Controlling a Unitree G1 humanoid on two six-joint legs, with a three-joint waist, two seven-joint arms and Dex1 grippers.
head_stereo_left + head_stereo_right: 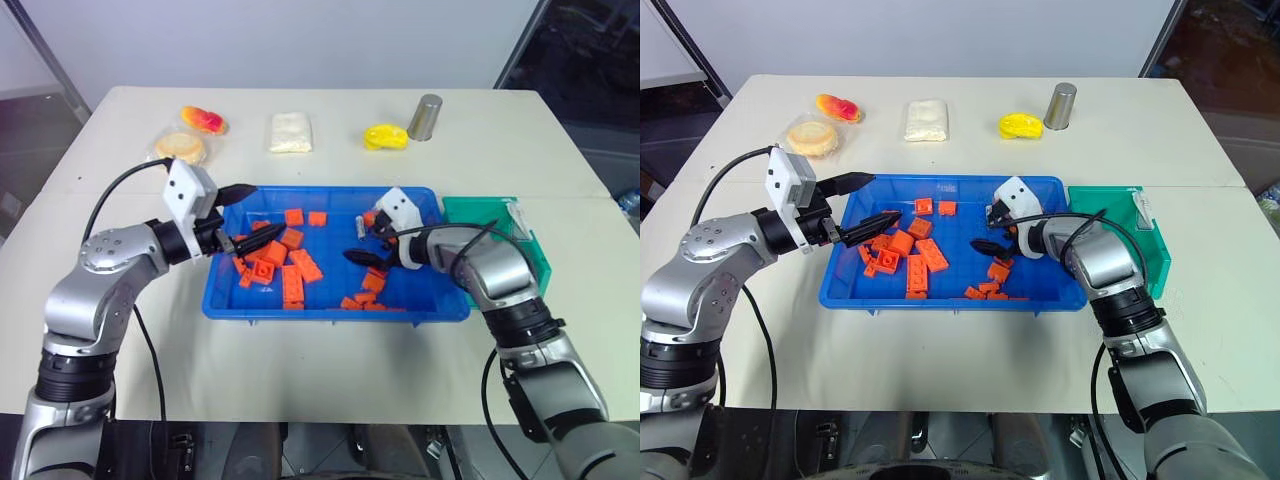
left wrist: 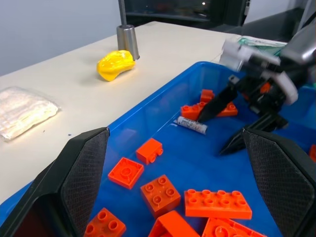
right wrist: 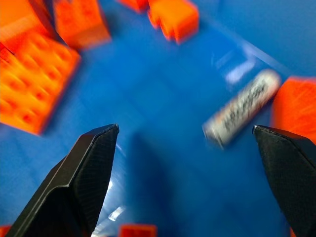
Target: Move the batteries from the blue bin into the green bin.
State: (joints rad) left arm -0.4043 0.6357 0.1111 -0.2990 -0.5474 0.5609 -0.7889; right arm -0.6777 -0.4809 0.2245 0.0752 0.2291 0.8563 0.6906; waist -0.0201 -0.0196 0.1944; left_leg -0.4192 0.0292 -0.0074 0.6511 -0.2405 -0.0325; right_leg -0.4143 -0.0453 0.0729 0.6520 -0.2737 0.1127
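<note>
White tabletop carries the blue bin (image 1: 225,300), with the green bin (image 1: 535,255) touching its 3 o'clock side. One battery (image 2: 192,125) lies on the bin floor among orange bricks (image 1: 300,265), between the right gripper's (image 1: 366,240) wide-spread fingers, untouched. Left gripper (image 1: 245,215) hangs open at 9 o'clock.

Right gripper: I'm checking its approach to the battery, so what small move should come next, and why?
Probably ease the right gripper sideways to centre on the battery, then lower. Its jaws are open above the blue bin's floor, and the battery lies off-centre, near one finger.
</note>
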